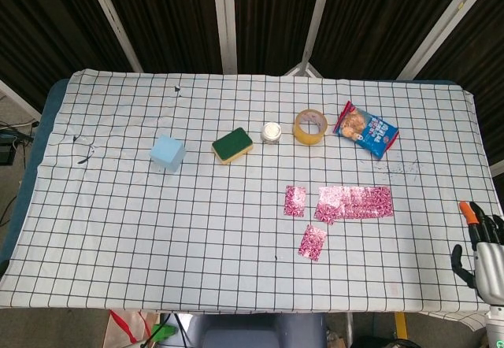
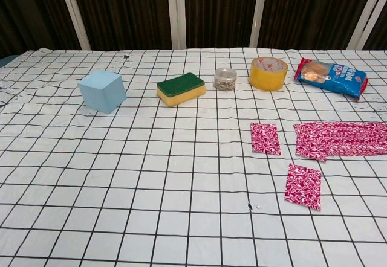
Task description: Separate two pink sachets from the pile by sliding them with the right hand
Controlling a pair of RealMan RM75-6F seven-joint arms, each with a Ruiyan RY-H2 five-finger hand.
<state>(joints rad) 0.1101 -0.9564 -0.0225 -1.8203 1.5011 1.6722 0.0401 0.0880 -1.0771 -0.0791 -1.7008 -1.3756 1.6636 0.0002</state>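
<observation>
The pile of pink sachets lies right of the table's middle. One pink sachet lies alone just left of the pile. Another pink sachet lies alone nearer the front edge. My right hand hangs at the table's right front corner, far from the sachets, fingers apart and holding nothing; the chest view does not show it. My left hand is in neither view.
Along the back stand a light blue cube, a green and yellow sponge, a small jar, a yellow tape roll and a snack packet. A checked cloth covers the table.
</observation>
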